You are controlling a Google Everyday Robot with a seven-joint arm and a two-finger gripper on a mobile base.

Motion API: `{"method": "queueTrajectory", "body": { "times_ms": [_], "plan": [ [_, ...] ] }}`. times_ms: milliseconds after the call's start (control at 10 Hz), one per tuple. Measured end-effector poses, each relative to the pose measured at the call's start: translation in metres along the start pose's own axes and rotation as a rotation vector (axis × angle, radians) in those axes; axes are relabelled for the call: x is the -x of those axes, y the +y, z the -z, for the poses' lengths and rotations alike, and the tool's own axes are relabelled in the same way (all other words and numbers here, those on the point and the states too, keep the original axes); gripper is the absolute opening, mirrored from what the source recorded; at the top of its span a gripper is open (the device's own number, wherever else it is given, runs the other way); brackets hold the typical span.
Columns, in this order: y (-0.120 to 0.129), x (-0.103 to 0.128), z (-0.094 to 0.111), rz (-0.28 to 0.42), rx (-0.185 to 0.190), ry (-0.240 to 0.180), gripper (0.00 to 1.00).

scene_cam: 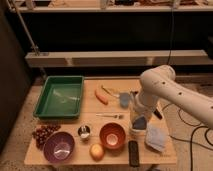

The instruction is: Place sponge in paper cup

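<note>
Gripper (138, 118): fingers closed on blue sponge (139, 122), poised just above white cup (137, 132) beside orange bowl (112, 136) on worktop (95, 111), evidently for release.

A rectangular green plastic tray (59, 96), a round orange bowl (112, 136) and a round purple bowl (59, 147) were seen; the gripper (137, 123) was white.

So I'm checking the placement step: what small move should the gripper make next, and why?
Probably open and release. The gripper hangs shut on the sponge, a blue-grey piece, right above the paper cup near the table's front right. The sponge looks roughly centred over the cup, so letting go should drop it in.
</note>
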Motion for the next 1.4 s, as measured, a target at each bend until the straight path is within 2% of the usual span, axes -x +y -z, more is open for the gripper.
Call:
{"method": "queueTrajectory", "body": {
  "times_ms": [300, 400, 1000, 1200, 1400],
  "plan": [
    [0.001, 0.0012, -0.0039, -0.01, -0.011, -0.011, 0.01],
    [0.0025, 0.001, -0.0046, -0.025, -0.016, -0.014, 0.06],
    [0.0036, -0.0036, -0.0079, -0.045, -0.009, -0.01, 0.68],
    [0.0034, -0.0044, -0.0083, -0.046, -0.007, -0.009, 0.8],
    [0.0019, -0.0049, -0.0084, -0.043, -0.007, -0.01, 0.8]
  ]
}}
